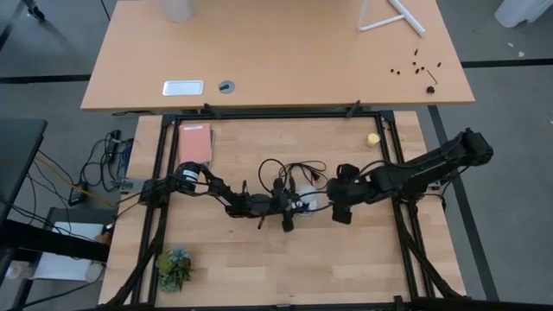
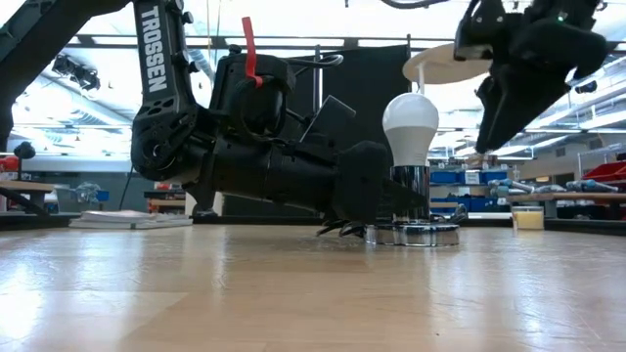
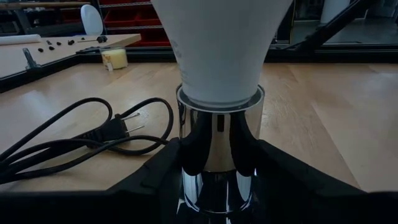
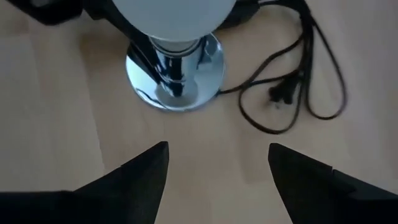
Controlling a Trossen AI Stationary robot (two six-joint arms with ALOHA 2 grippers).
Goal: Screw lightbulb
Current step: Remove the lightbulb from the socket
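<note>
The white lightbulb [image 2: 411, 119] stands upright with its base in a shiny chrome socket [image 2: 410, 196], which stands on a round chrome disc [image 2: 421, 235] at the table's middle. My left gripper [image 1: 298, 206] lies low on the table and is shut on the socket's chrome stem. My right gripper [image 2: 509, 103] hangs open above and to the right of the bulb, clear of it. In the right wrist view its fingers [image 4: 146, 171] stand apart over bare table, with the bulb [image 4: 174, 15] and the disc [image 4: 177, 78] ahead. My left gripper pinches the socket's chrome stem [image 3: 217, 146] between its two fingers [image 3: 163, 168], just below the bulb's neck [image 3: 217, 87]. The fingers come level from the table's left side, across the upright stem. The socket stands upright, its disc on the table.
The socket's black cord and plug [image 3: 121, 127] lie looped on the table behind the socket. A small yellow candle [image 1: 372, 139] sits at the far right, a red book [image 1: 195, 143] at the far left, and a green plant [image 1: 175, 268] at the near left.
</note>
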